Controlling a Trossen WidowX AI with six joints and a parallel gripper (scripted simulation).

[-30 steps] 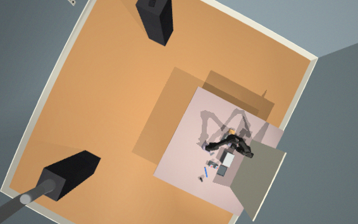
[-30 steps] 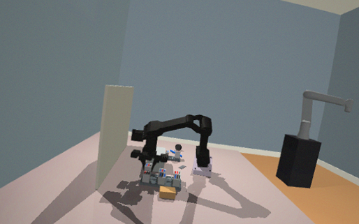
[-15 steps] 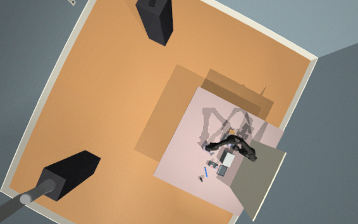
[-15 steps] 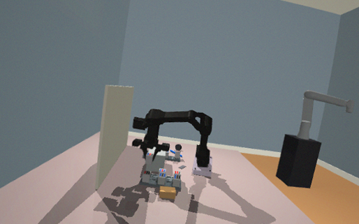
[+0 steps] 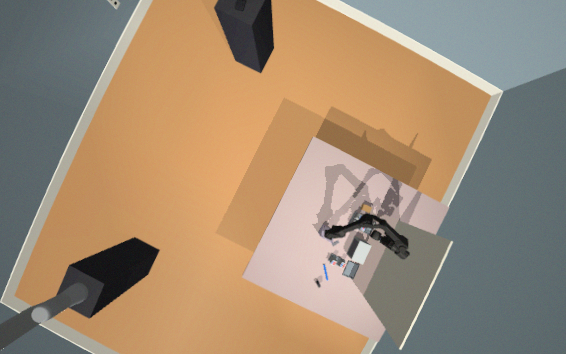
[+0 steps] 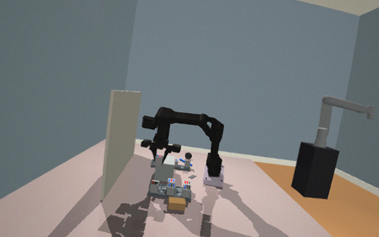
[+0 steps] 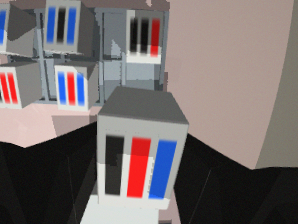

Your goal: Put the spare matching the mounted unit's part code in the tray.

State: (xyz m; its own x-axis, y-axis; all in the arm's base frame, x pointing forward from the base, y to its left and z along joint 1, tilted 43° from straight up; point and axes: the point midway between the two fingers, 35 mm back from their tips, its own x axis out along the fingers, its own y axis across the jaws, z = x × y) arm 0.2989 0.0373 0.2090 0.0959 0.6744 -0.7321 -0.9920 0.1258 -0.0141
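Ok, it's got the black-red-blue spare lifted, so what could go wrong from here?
The held spare may be the wrong one: the mounted unit's back code isn't visible in these views. The rack of spares sits close ahead, so a low swing could clip them. The grey tray lies away from that rack, so early release would miss it.

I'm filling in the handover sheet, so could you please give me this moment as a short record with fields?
arm: reaching out over the spares rack
gripper: shut on a spare
held spare: grey block, label striped black, red, blue
held spare height: lifted above the rack, by the wrist view
nearest rack spare: stripes blue, red, blue
tray: grey, behind the rack, no spare seen in it
white panel: upright beside the rack
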